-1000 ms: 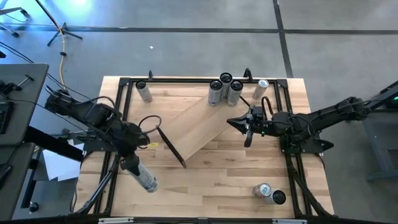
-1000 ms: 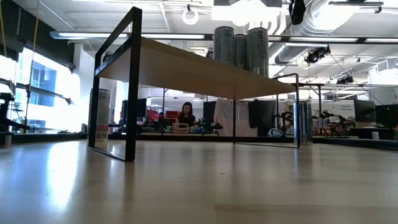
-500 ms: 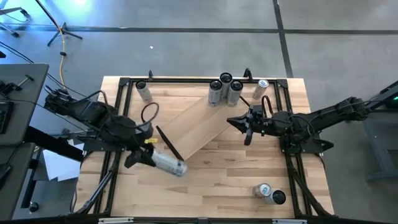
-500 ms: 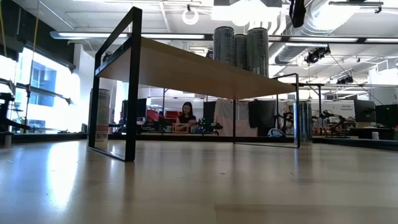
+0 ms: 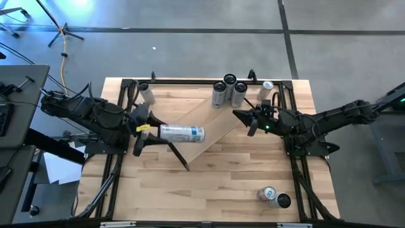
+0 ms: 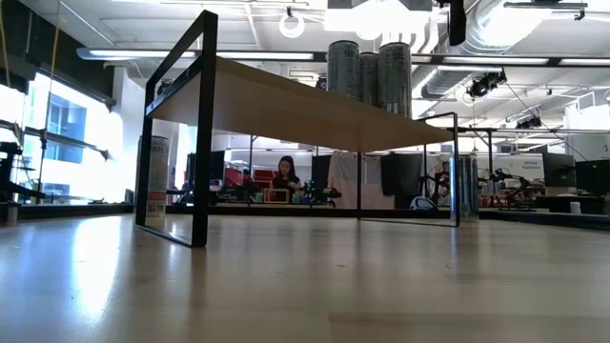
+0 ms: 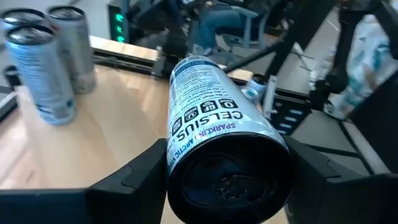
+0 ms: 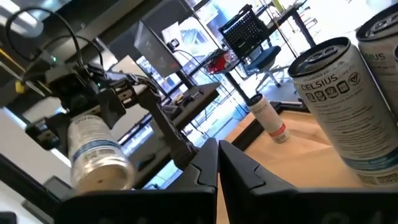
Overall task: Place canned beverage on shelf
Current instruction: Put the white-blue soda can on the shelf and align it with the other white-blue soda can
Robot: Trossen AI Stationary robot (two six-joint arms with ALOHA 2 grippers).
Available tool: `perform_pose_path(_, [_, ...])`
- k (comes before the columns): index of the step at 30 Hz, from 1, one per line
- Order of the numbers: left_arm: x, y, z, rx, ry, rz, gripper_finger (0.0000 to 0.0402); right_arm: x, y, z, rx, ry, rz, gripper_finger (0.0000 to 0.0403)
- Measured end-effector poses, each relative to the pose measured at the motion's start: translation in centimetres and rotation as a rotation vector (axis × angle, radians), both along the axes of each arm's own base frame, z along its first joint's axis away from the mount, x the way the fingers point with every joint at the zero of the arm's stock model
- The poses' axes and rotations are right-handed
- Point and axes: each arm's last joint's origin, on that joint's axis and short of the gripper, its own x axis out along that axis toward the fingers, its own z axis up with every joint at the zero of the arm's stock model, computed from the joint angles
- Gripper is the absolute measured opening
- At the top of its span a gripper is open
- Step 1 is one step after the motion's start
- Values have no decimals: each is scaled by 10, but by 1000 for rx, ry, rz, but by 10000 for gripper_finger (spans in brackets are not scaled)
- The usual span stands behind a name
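one celsius can clamped sideways in left gripper over shelf; thin, slick, dentable, so grip mid-body. right gripper clenched empty.

Eight cans in all, as far as I can count. Three stand together on the shelf toward the desk's far edge: one can, a second behind it, a third beside it. A fourth can stands near the far right corner of the desk, and a fifth near the far left corner. A sixth and a seventh stand near the near right corner, close together. The eighth can is held sideways over the shelf. One shelf, one desk, two arms, each with one claw.
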Motion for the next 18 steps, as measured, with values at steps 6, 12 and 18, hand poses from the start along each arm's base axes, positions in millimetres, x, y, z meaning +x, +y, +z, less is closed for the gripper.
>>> perform_pose_path(6, [0,1,-1,14,-5,37,216,0,-2,0,47,-19,-7,0])
perform_pose_path(12, [2,1,-3,8,-10,61,216,0,-2,0,47,-17,-7,0])
perform_pose_path(18, [2,3,-2,5,-26,122,216,0,-2,1,49,-33,1,0])
